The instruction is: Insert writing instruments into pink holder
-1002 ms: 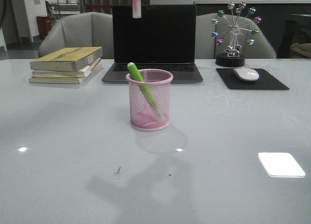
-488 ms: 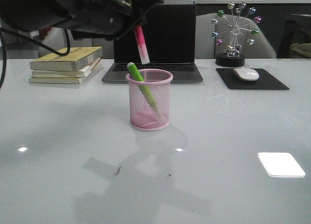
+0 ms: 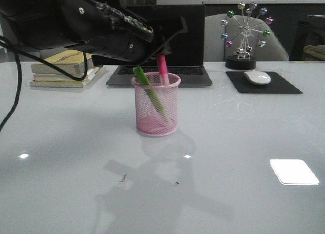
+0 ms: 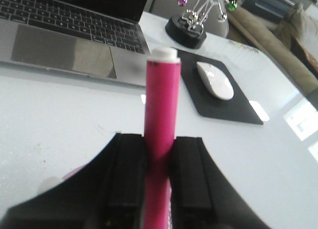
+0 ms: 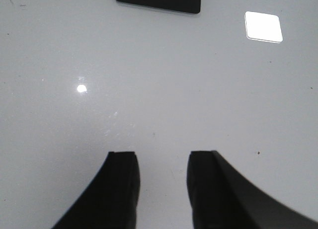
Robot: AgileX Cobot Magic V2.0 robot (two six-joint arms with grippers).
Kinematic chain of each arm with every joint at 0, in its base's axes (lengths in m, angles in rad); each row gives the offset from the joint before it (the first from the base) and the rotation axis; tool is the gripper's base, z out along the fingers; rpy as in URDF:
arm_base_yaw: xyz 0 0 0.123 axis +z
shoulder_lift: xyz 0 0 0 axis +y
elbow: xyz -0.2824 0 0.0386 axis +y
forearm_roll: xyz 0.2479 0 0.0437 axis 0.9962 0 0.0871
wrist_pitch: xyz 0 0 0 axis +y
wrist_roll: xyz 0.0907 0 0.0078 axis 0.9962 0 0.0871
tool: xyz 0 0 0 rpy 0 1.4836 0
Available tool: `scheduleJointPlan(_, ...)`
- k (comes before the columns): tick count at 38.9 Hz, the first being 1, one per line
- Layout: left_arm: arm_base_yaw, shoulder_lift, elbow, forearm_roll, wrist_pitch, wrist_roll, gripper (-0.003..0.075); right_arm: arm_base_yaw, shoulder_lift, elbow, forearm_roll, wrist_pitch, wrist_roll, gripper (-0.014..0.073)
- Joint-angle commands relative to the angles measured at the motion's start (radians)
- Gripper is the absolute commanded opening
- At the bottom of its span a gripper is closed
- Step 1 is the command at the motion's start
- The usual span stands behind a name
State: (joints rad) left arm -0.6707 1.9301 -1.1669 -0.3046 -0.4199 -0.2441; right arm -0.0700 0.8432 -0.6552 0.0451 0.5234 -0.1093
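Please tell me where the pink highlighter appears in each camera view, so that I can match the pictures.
Front view: the pink highlighter stands at centre, its lower end inside the pink holder, beside the green highlighter.
Left wrist view: it fills the centre, clamped in the left gripper.
Right wrist view: not in it; only the right gripper, open, over the table.
Shared landmark: the black mouse pad, in the front and left wrist views.

Laptop [image 3: 160, 41] crowds behind the pink holder [image 3: 156, 104]; table [image 3: 244, 142] beside it open.

Pink mesh holder [image 3: 156, 108]; green marker [image 3: 147, 89], hot-pink marker [image 4: 160, 134].
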Motion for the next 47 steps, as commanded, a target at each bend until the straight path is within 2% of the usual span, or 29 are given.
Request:
scheduleJointPlan(1,-0.006,-0.059,-0.029,0.053,-0.064,-0.007,0.0184,-0.006,-0.006,-0.027,-0.01,-0.066,-0.007,0.0373)
scheduleJointPlan(3,-0.006,-0.059,-0.029,0.053,-0.074,-0.007,0.0238,-0.006,-0.006,-0.027,-0.01,-0.067,-0.007,0.0373)
scheduleJointPlan(6,-0.004,-0.059,-0.029,0.053,-0.076,-0.007,0.0358,-0.006,-0.006,-0.027,-0.01,-0.067,-0.007,0.0373)
scheduleJointPlan(10,-0.004,-0.059,-0.029,0.053,-0.076,-0.007,0.0432,-0.006,-0.006,-0.027,-0.01,-0.06,-0.007,0.0373)
scheduleJointPlan(19,0.0,-0.084,-0.029,0.061,-0.083,-0.002,0.0428,-0.006,-0.006,-0.027,-0.01,-0.056,-0.007,0.0373)
scheduleJointPlan(25,0.055,-0.167,-0.029,0.178,-0.043,0.053,0.0427,-0.006,-0.006,-0.027,-0.01,-0.05,-0.007,0.0373)
scheduleJointPlan(30,0.126,-0.284,-0.031,0.234,0.109,0.1,0.0411,-0.006,-0.006,-0.027,-0.01,-0.05,-0.007,0.0373)
scheduleJointPlan(33,0.18,-0.382,-0.031,0.329,0.214,0.102,0.0378,-0.006,-0.006,-0.027,-0.01,-0.05,-0.007,0.0373)
scheduleJointPlan(37,0.23,-0.493,-0.029,0.463,0.272,0.102,0.0342,-0.006,-0.006,-0.027,-0.01,-0.051,-0.007,0.0373)
scheduleJointPlan(42,0.297,-0.626,-0.029,0.492,0.342,0.102,0.0333,-0.006,-0.006,-0.027,-0.01,-0.051,-0.007,0.0373)
scheduleJointPlan(47,0.367,-0.736,-0.02,0.53,0.47,0.102,0.0333,-0.006,-0.006,-0.027,-0.01,-0.051,-0.007,0.0373)
